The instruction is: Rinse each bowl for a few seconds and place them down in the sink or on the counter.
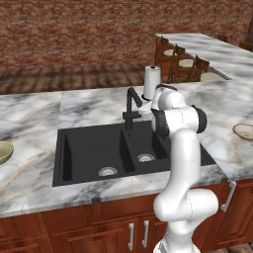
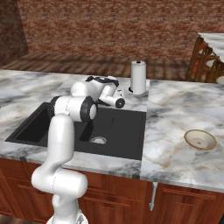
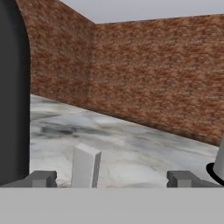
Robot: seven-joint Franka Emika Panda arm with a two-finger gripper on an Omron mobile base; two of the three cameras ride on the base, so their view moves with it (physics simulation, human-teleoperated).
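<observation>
Currently the hand [image 3: 111, 178] stands fully open and holds nothing, hovering by the faucet [image 1: 131, 106] behind the sink [image 1: 89, 148]. Both bowls rest on the desk [image 2: 175, 109]: the cream bowl [image 2: 200, 139] well to the right, the olive-tan bowl [image 1: 4, 150] well to the left, neither clearly nearer.

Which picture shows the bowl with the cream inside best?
The right base view: the cream bowl sits whole on the counter right of the sink, pale cream inside showing. The left base view cuts it off at the right edge. The hand view looks across the counter toward the brick wall instead.
</observation>
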